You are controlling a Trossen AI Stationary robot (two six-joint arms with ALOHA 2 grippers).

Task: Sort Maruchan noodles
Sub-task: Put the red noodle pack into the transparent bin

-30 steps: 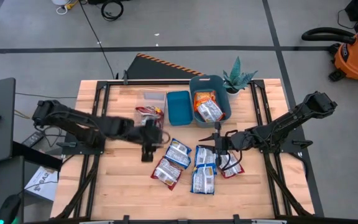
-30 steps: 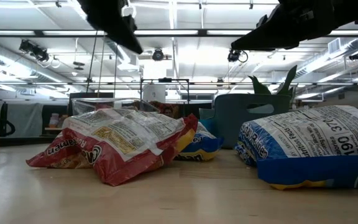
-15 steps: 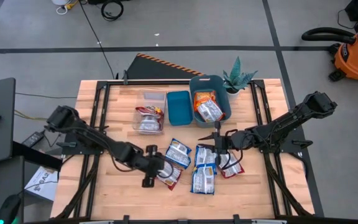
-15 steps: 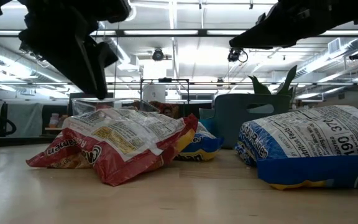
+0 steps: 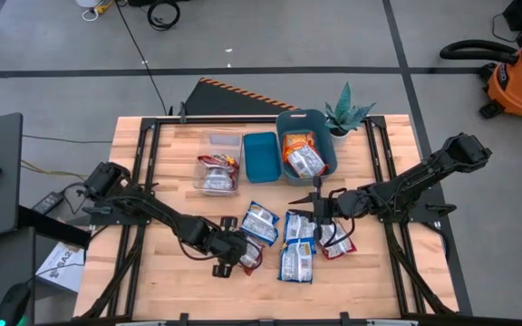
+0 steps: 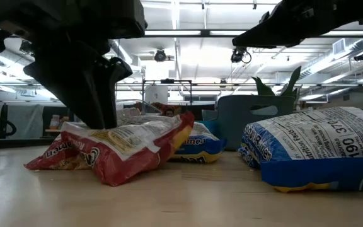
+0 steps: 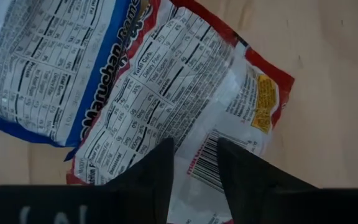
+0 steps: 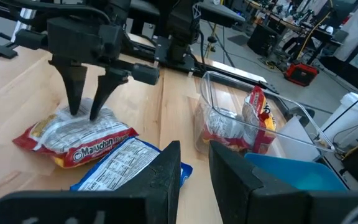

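"Maruchan" runs along the red-trimmed packet (image 8: 73, 142) near the table's front edge; "Total Carb." is printed in its nutrition panel. "Maruchan Ramen" marks the neighbouring blue-trimmed packet (image 7: 36, 68).

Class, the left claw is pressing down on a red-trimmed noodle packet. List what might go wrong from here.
1. The left claw straddles the red-trimmed packet with open fingers, pressing into it; the slick wrapper may slip out as they close.
2. A blue-trimmed packet touches it and may get dragged along.
3. Squeezing could crush the noodles.
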